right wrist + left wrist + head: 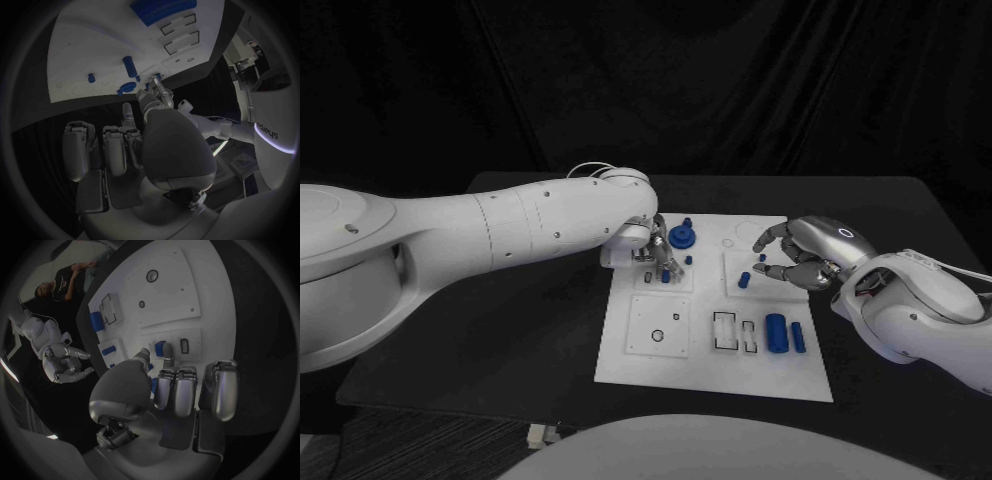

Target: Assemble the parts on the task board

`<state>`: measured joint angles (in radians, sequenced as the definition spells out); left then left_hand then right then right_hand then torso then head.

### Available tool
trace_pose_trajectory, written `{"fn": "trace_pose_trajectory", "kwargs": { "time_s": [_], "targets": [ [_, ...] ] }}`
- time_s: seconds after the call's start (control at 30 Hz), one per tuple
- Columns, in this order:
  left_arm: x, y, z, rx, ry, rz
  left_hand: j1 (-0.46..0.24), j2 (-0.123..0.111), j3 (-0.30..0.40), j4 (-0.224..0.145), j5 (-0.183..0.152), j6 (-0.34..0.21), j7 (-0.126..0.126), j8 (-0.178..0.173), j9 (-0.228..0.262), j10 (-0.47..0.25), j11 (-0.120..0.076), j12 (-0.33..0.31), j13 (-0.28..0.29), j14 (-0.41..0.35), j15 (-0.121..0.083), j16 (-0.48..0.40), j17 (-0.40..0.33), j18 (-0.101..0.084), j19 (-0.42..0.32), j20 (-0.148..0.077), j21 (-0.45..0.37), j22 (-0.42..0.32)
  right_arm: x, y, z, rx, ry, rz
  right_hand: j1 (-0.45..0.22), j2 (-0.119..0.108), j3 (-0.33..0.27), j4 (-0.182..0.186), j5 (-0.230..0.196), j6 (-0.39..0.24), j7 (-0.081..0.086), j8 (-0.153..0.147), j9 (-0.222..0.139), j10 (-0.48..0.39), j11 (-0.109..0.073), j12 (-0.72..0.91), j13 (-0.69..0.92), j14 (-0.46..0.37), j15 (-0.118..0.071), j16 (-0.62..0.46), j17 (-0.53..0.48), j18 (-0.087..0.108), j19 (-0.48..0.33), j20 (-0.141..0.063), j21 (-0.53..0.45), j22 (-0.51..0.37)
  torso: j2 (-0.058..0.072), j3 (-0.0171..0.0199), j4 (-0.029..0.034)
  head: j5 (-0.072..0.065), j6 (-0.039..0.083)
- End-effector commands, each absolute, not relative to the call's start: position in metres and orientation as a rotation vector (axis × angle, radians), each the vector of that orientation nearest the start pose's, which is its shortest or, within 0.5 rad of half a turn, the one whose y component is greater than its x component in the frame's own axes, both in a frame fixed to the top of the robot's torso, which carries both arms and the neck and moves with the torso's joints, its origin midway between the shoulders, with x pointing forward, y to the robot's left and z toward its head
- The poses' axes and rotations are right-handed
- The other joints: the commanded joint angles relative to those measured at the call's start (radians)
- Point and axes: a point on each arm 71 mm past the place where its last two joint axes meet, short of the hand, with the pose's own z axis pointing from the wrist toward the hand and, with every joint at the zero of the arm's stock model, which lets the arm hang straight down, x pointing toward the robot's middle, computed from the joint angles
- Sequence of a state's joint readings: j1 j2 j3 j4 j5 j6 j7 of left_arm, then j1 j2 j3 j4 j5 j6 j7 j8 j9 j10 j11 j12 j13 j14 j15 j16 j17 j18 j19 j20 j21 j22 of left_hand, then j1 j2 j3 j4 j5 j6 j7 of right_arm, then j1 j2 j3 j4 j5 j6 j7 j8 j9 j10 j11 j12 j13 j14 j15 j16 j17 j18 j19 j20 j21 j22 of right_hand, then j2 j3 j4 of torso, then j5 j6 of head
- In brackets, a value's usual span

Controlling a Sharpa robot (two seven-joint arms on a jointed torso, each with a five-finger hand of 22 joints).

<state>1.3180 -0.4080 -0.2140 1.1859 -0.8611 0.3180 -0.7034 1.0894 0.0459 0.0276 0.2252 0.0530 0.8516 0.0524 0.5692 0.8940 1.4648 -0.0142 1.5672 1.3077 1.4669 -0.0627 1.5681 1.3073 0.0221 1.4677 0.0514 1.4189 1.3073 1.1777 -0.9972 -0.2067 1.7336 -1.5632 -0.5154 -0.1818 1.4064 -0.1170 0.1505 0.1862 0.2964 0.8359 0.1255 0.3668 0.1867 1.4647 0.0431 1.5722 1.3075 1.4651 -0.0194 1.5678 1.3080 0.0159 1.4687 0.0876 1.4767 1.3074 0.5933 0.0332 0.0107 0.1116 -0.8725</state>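
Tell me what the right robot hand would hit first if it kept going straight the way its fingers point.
Probably the small blue parts just ahead of the right robot hand on the task board; height above them is unclear.

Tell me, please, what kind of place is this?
Probably a robotics lab test bench: a black table against dark curtains, a white task board with small blue parts, and two robot hands over it.

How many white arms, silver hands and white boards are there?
White arms: 2
Silver hands: 2
White boards: 1
Total: 5
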Motion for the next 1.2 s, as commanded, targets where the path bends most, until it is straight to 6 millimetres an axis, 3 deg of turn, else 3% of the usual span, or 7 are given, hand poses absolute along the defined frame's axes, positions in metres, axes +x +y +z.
{"fn": "trace_pose_trajectory", "kwargs": {
  "time_s": [0.03, 0.27, 0.43, 0.63, 0.77, 0.93, 1.2],
  "targets": [
    [0.504, 0.105, -0.25, -0.082, 2.617, -0.174, -0.021, 0.006, -0.025, 0.019, -0.005, -0.016, -0.001, 0.007, 0.015, 0.106, -0.005, 0.004, 0.263, 0.104, -0.005, 0.003, 0.263, 0.014, 0.011, -0.006, -0.007, 0.215, 0.414, -0.22, -0.223, -0.165, 1.639, 0.609, 0.003, -0.002, 0.001, 0.007, -0.003, 0.005, -0.002, 0.003, 0.001, 0.106, 0.0, -0.001, 0.263, 0.106, -0.004, 0.003, 0.263, 0.013, 0.043, -0.002, -0.005, 0.224, -0.001, 0.0001, 0.0, 0.0, 0.0],
    [0.496, 0.116, -0.234, -0.105, 2.569, -0.224, -0.086, -0.016, -0.107, 0.066, -0.006, -0.044, 0.001, 0.018, 0.058, 0.106, -0.004, 0.004, 0.263, 0.104, -0.005, 0.003, 0.263, 0.013, 0.015, -0.007, -0.003, 0.216, 0.413, -0.225, -0.222, -0.155, 1.633, 0.601, -0.001, -0.004, -0.001, 0.012, -0.004, 0.004, -0.002, 0.002, 0.001, 0.106, 0.0, -0.001, 0.263, 0.106, -0.005, 0.003, 0.263, 0.013, 0.043, -0.002, -0.006, 0.224, -0.001, 0.0, 0.0001, 0.0, 0.0],
    [0.5, 0.128, -0.193, -0.137, 2.45, -0.299, -0.12, -0.012, -0.164, 0.067, -0.006, -0.054, 0.0, 0.015, 0.074, 0.106, -0.005, 0.004, 0.263, 0.104, -0.008, 0.003, 0.263, 0.008, 0.032, -0.009, 0.023, 0.224, 0.412, -0.228, -0.221, -0.15, 1.631, 0.595, -0.002, -0.006, -0.002, 0.015, -0.004, 0.004, -0.002, 0.002, 0.002, 0.106, -0.001, -0.001, 0.263, 0.106, -0.005, 0.003, 0.263, 0.013, 0.044, -0.002, -0.005, 0.224, -0.001, 0.0002, 0.0007, 0.003, 0.0],
    [0.506, 0.143, -0.15, -0.099, 2.4, -0.295, -0.029, 0.021, -0.171, 0.053, -0.005, -0.054, -0.005, 0.03, 0.105, 0.106, -0.009, 0.004, 0.263, 0.104, -0.011, 0.003, 0.263, 0.001, 0.049, -0.012, 0.053, 0.233, 0.413, -0.23, -0.221, -0.147, 1.626, 0.594, -0.007, -0.007, -0.003, 0.022, -0.005, 0.004, -0.003, 0.002, 0.002, 0.106, -0.001, -0.001, 0.263, 0.106, -0.006, 0.003, 0.263, 0.013, 0.044, -0.003, -0.004, 0.224, -0.001, 0.0004, 0.0002, 0.014, 0.0],
    [0.513, 0.151, -0.139, -0.063, 2.423, -0.249, 0.006, 0.033, -0.169, 0.051, -0.005, -0.051, -0.005, 0.025, 0.107, 0.106, -0.01, 0.004, 0.263, 0.104, -0.011, 0.003, 0.263, 0.002, 0.047, -0.013, 0.05, 0.232, 0.412, -0.229, -0.22, -0.146, 1.61, 0.605, -0.014, -0.008, -0.005, 0.032, -0.006, 0.006, -0.004, 0.003, 0.003, 0.106, -0.002, -0.001, 0.263, 0.106, -0.006, 0.003, 0.263, 0.011, 0.047, -0.003, 0.0, 0.226, -0.001, 0.0007, -0.0005, 0.017, 0.0],
    [0.526, 0.159, -0.142, -0.073, 2.445, -0.215, 0.014, 0.057, -0.191, 0.064, -0.005, 0.015, -0.012, -0.018, 0.07, 0.106, -0.016, 0.004, 0.263, 0.104, -0.014, 0.003, 0.263, 0.002, 0.046, -0.016, 0.05, 0.232, 0.411, -0.228, -0.217, -0.141, 1.585, 0.628, -0.025, -0.008, -0.008, 0.051, -0.005, 0.017, -0.008, 0.008, 0.006, 0.106, -0.005, -0.001, 0.263, 0.106, -0.008, 0.003, 0.263, 0.009, 0.054, -0.005, 0.01, 0.23, 0.005, -0.0005, -0.0006, 0.018, 0.0],
    [0.542, 0.166, -0.173, -0.059, 2.437, -0.146, 0.018, 0.082, -0.229, 0.064, -0.005, 0.086, -0.014, -0.107, -0.003, 0.106, -0.017, 0.004, 0.263, 0.104, -0.016, 0.003, 0.263, 0.0, 0.049, -0.017, 0.058, 0.234, 0.411, -0.227, -0.216, -0.135, 1.566, 0.649, -0.034, -0.005, -0.008, 0.069, -0.001, 0.029, -0.012, 0.012, 0.008, 0.106, -0.009, -0.001, 0.263, 0.106, -0.012, 0.003, 0.263, 0.004, 0.064, -0.008, 0.027, 0.237, 0.004, -0.0011, 0.0014, 0.013, 0.0]
  ]
}}
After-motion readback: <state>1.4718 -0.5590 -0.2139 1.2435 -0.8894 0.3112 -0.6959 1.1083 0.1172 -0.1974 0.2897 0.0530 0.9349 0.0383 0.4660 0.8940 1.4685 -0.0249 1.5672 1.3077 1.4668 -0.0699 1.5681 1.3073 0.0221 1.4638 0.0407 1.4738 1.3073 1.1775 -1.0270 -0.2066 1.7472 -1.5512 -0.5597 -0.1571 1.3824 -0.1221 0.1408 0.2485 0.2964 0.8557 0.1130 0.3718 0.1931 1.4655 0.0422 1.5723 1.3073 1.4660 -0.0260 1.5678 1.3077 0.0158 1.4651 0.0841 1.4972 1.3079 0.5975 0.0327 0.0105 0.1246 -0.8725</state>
